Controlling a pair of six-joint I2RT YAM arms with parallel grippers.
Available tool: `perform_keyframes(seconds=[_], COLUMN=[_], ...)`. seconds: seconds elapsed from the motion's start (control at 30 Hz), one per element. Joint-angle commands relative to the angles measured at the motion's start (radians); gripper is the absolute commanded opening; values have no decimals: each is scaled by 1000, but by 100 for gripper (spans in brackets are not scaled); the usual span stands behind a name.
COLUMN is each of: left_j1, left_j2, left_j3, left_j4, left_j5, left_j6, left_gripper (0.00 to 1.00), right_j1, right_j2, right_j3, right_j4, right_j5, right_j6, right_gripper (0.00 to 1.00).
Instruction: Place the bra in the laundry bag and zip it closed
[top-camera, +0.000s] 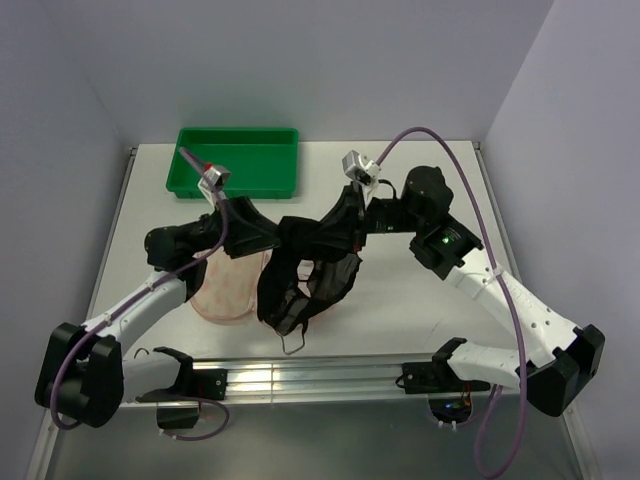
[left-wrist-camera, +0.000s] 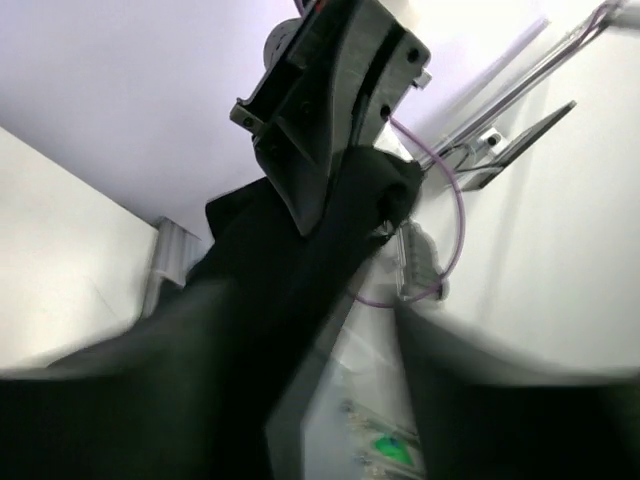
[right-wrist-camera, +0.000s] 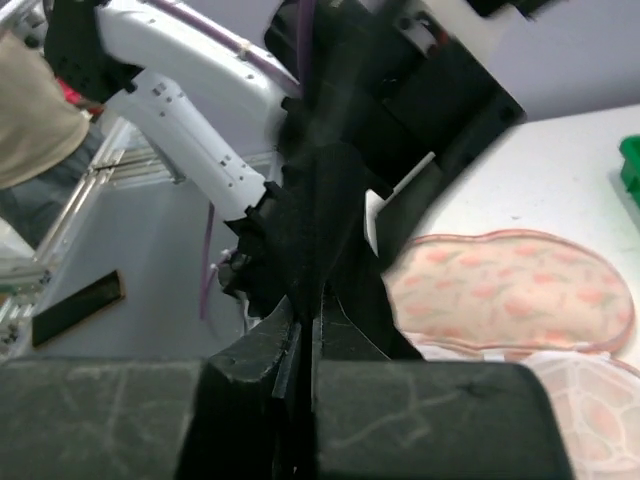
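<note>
**White bench carrying a tray and a bag**

The white bench (top-camera: 400, 300) is carrying a green tray (top-camera: 240, 131), which is sitting at the far edge, left of centre. The laundry bag (top-camera: 230, 290) is lying flat on the left half, nearer the arms and apart from the tray. A metal rail (top-camera: 300, 378) is running along the near edge.

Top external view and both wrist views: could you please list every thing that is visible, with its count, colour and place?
bra: one, black, hanging over the middle of the table, held by the right fingers
laundry bag: one, pale pink with small print, lying on the table left of the bra
tray: one, green, at the far side of the table, left of centre
table: one, white, under everything
left fingers: one pair, black, open at the bra's left end
right fingers: one pair, black, shut on the bra's right end
</note>
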Motion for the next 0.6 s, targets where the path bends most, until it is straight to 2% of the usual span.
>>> perform_keyframes(seconds=[0.0, 0.03, 0.07, 0.1, 0.13, 0.17, 0.23, 0.33, 0.43, 0.57], left_j1=[3, 3, 3, 1, -5, -9, -9, -32, -68, -222], left_j2=[-78, -112, -190, -226, -279, -299, -316, -323, -289, -275], left_j3=[15, 24, 39, 102, 133, 151, 174, 159, 162, 196], left_j4=[70, -79, -262, -663, -806, -894, -1016, -1076, -1104, -1155], left_j5=[-5, -22, -93, -155, -227, -326, -364, -447, -525, -713], left_j6=[145, 222, 430, 559, 733, 779, 849, 900, 923, 992], left_gripper=[97, 99, 99, 99, 99, 99, 99, 99, 99, 99], right_j1=[6, 7, 7, 7, 7, 7, 35, 113, 122, 122], right_j2=[-42, -42, -27, -13, 1, 33, 62, 47, 30, 1], right_j3=[45, 77, 159, 201, 265, 292, 333, 301, 293, 289], right_j4=[22, -109, -184, -252, -374, -439, -582, -596, -595, -604], right_j5=[113, 248, 327, 404, 572, 655, 812, 915, 868, 871], right_j6=[44, 35, 29, 30, 38, 44, 49, 53, 55, 50], right_gripper=[0, 0, 0, 0, 0, 0, 0, 0, 0, 0])
